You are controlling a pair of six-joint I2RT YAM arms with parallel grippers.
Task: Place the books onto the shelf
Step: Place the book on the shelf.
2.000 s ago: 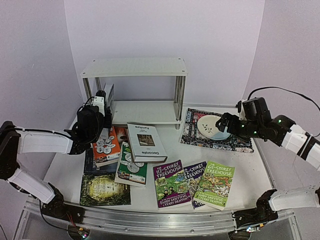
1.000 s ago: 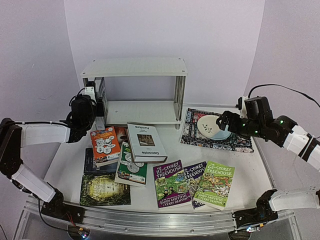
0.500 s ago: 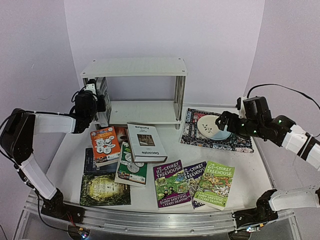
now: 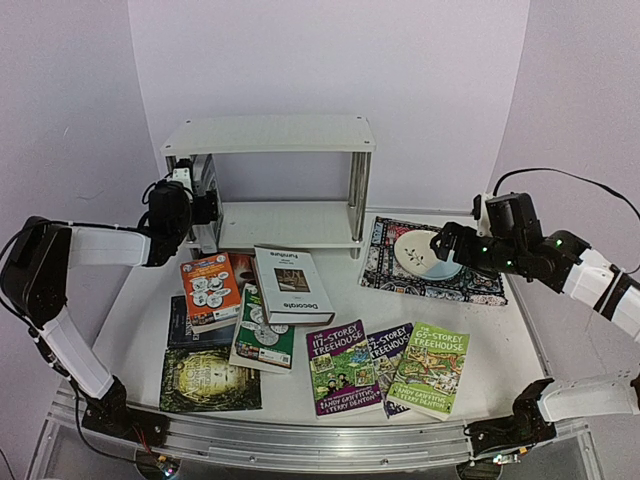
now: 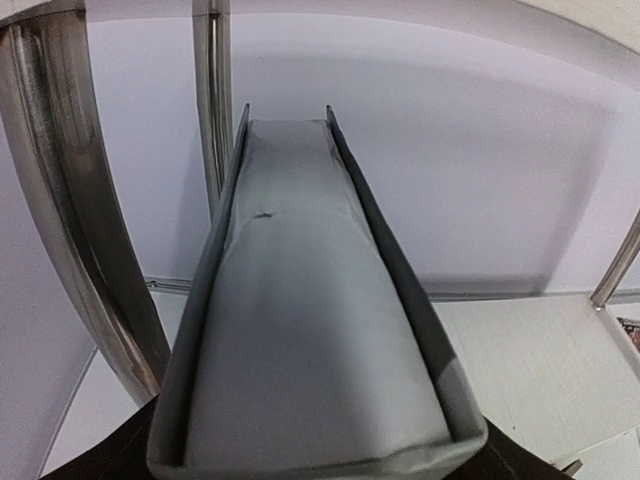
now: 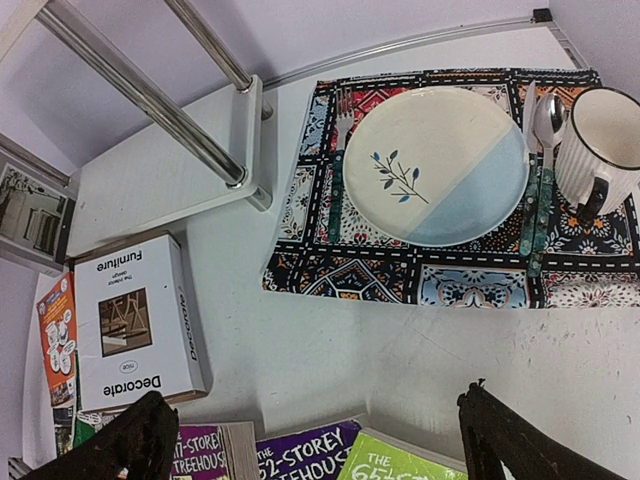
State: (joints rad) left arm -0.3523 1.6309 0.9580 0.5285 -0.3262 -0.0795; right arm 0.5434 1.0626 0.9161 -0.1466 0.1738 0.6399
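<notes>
One white hardback (image 5: 300,300) stands upright at the left end of the lower board of the shelf (image 4: 290,222), just beside the chrome posts (image 5: 60,200). Our left gripper (image 4: 206,207) flanks it; we cannot tell whether it pinches the book. The other books (image 4: 290,300) lie flat on the table (image 4: 500,340), nearer us. To the right, our right gripper (image 6: 320,435) hangs spread wide near the patterned mat (image 6: 480,285) and plate (image 6: 435,165).

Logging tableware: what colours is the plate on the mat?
The plate is cream and pale blue with a dark sprig; clearest in the right wrist view.
</notes>
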